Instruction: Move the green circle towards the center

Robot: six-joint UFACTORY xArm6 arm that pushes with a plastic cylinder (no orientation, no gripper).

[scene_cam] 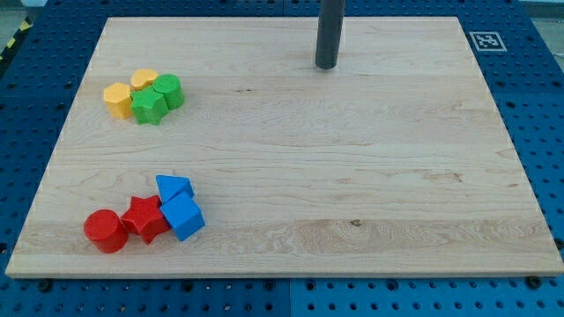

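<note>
The green circle (169, 91) sits near the view's upper left, touching a green star (149, 106) on its left. A yellow hexagon (117, 99) and a yellow heart-like block (144, 79) press against the same cluster. My tip (326, 65) is at the view's top, right of centre, far to the right of the green circle and touching no block.
A second cluster lies at the view's lower left: a red cylinder (105, 230), a red star (144, 218), a blue cube (182, 217) and a blue triangle (174, 187). The wooden board (352, 176) rests on a blue pegboard; a marker tag (486, 40) is at the top right corner.
</note>
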